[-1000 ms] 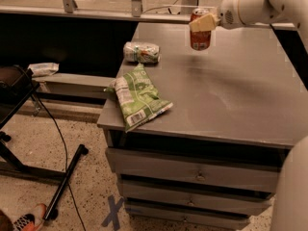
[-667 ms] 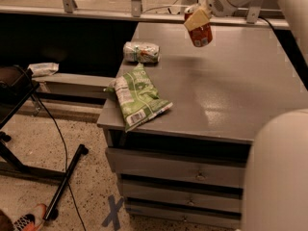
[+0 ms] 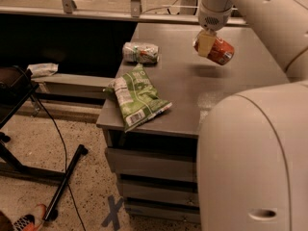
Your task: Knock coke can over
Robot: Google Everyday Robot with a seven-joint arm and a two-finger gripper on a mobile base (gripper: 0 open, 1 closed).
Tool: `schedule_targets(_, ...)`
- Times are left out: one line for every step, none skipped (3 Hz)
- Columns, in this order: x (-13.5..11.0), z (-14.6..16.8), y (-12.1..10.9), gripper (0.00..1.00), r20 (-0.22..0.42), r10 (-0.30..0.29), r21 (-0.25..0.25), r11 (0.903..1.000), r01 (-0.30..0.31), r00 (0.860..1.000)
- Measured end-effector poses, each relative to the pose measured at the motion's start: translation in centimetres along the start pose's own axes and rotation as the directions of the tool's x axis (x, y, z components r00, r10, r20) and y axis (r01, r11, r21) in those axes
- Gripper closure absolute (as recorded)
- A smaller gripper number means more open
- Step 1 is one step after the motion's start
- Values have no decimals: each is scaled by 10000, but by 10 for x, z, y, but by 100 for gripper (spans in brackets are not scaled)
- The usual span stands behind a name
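Note:
The coke can (image 3: 222, 52), red-orange with a silver rim, hangs tilted almost on its side just above the grey table (image 3: 240, 93), at its far middle. Its shadow lies on the tabletop below it. My gripper (image 3: 206, 43) comes down from the arm above and is shut on the can's upper end, with a pale finger (image 3: 205, 42) across its side. The can does not seem to touch the table.
A pale white-green can (image 3: 140, 52) lies on its side at the table's far left. A green-and-white chip bag (image 3: 137, 97) lies at the front left edge. My arm's bulky body (image 3: 250, 162) fills the lower right. A black stand with cable (image 3: 62, 186) is on the floor left.
The can has gone from upright to tilted almost sideways in my gripper and moved a little nearer and lower. My arm has swung in and now fills the right foreground.

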State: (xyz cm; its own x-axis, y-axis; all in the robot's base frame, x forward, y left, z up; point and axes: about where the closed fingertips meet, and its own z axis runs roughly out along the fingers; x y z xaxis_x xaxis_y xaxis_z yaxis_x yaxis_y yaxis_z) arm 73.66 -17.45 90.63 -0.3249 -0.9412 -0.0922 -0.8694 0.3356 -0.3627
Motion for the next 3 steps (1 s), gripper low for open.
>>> schedule_targets(21,7,25,100,-1056,-327,-964,9951,225,9939)
schedule_targets(17,12,25,100,-995,-450,-1015,9942,348,9940)
schedule_targets(-3,13,51,100,-566,-1215,-1587,9810,1112,9910)
